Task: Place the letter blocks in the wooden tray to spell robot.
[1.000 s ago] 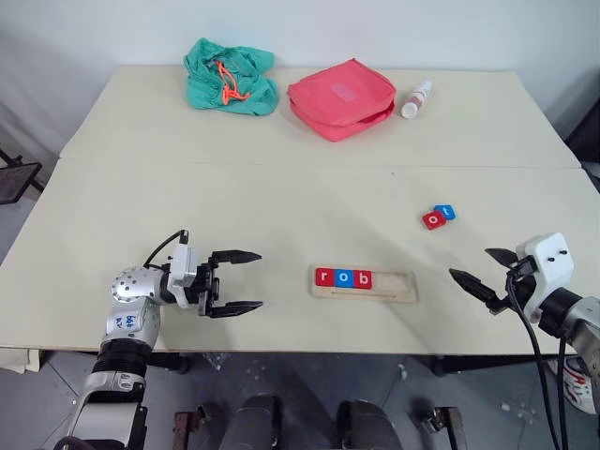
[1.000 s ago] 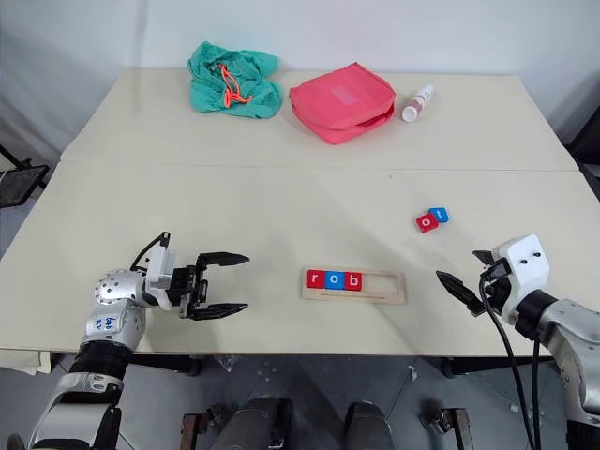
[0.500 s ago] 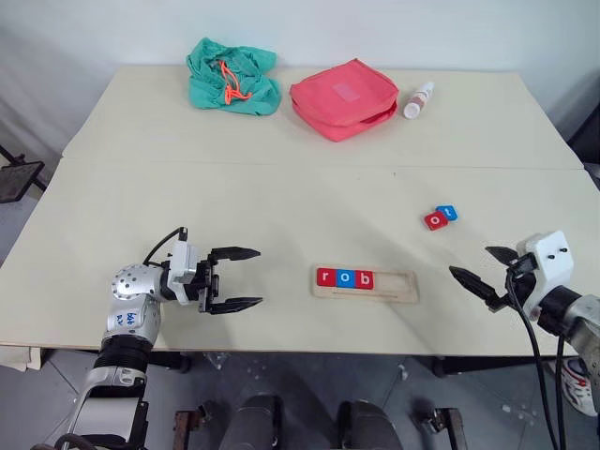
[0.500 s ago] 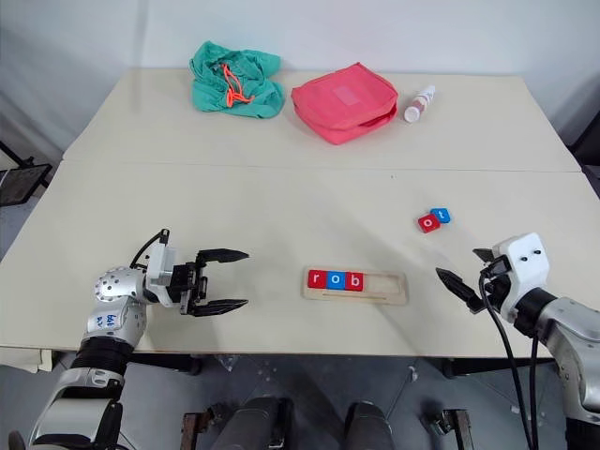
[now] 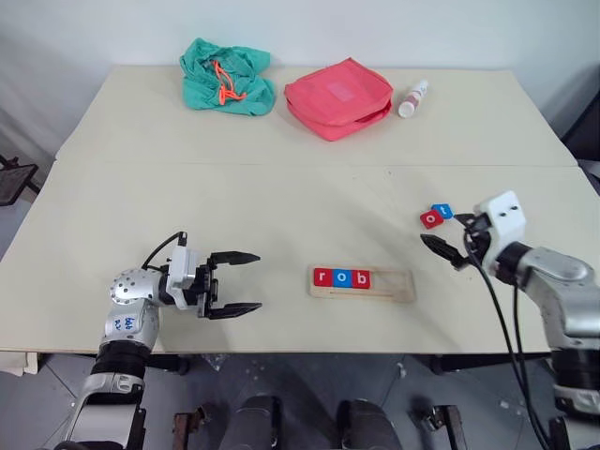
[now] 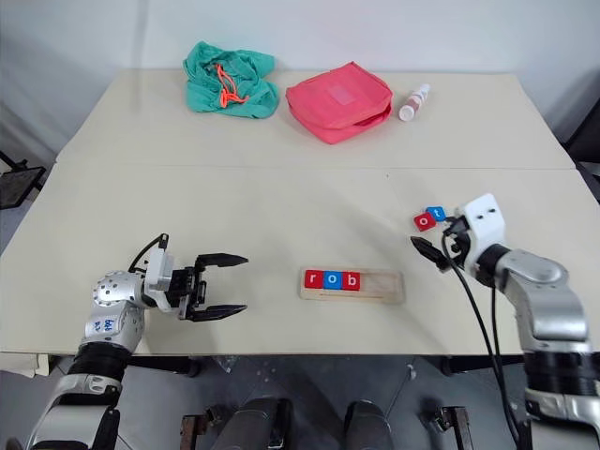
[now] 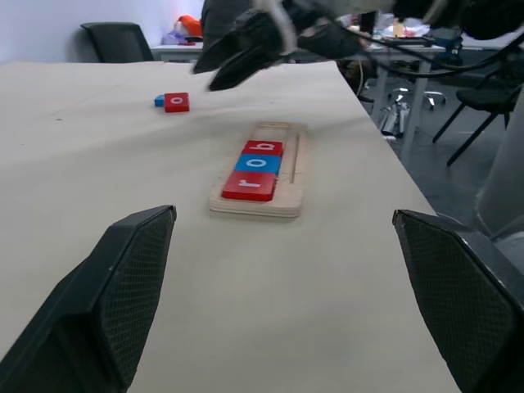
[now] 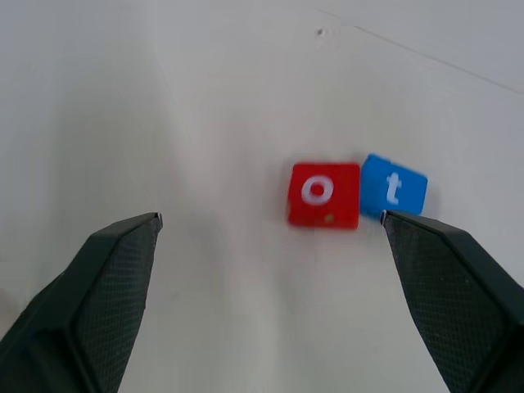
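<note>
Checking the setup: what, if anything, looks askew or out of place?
Nothing damaged or spilled. The red o block and blue t block lie loose and slightly askew on the table, outside the wooden tray.

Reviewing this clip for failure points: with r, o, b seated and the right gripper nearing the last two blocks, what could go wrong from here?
1. The red o block touches the blue t block; the open right gripper might nudge or catch both.
2. In the wooden tray the o must sit tight against the b block, or it could ride up on it.
3. The left gripper hangs open, away from the tray, which is unbraced and may slide.
</note>
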Controlling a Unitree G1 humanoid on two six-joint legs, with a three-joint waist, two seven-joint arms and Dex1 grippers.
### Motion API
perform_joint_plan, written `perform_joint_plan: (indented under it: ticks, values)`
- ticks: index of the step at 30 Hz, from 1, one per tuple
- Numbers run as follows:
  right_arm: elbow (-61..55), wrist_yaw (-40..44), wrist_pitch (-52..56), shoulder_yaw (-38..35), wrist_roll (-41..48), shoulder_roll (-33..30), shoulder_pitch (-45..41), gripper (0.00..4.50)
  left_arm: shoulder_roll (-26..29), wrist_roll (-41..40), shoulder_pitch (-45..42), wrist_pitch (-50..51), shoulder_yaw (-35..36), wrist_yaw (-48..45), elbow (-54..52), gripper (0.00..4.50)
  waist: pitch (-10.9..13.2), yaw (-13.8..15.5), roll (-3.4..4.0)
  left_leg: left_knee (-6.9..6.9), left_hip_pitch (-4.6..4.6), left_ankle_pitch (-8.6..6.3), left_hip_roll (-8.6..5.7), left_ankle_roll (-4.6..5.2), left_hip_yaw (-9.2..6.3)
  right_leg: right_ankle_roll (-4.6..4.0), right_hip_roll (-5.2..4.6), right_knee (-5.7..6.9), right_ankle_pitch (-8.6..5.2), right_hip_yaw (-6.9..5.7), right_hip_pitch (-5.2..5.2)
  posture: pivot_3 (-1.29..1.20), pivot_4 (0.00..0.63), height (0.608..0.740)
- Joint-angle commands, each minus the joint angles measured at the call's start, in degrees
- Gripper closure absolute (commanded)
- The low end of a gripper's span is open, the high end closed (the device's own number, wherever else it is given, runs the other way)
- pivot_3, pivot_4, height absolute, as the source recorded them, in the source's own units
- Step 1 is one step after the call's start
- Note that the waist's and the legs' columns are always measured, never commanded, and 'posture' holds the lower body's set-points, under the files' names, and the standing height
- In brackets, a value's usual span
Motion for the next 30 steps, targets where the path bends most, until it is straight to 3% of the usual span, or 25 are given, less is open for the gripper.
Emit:
perform_joint_plan:
  ticks: [1,17,30]
  values:
    - [5.0,-1.5,-4.1,0.9,-2.4,1.0,-2.8,0.02,0.7,-0.8,1.5,0.7,0.4,-1.1,-3.4,0.0,0.0,-0.2,0.0,-0.01,-0.01,0.0,0.0,0.0,-0.01,0.0,0.0,0.0,0.0,-0.02,0.0,0.0,0.15,0.74]
    - [16.9,-2.8,-12.3,3.5,-6.6,4.4,-8.2,0.02,0.3,-0.3,4.1,1.9,0.6,1.6,-7.3,0.0,0.0,-0.6,0.0,-0.02,0.0,0.0,0.02,0.0,0.01,0.0,0.0,0.0,0.0,0.0,-0.02,0.0,0.15,0.74]
    - [18.8,-3.4,-9.6,4.7,-7.4,5.4,-8.6,0.02,0.0,0.0,3.8,1.5,0.5,2.1,-7.2,0.0,0.0,-0.7,-0.06,-0.02,0.07,0.0,0.03,0.0,0.03,0.0,0.01,0.01,0.0,0.0,0.04,0.0,0.15,0.74]
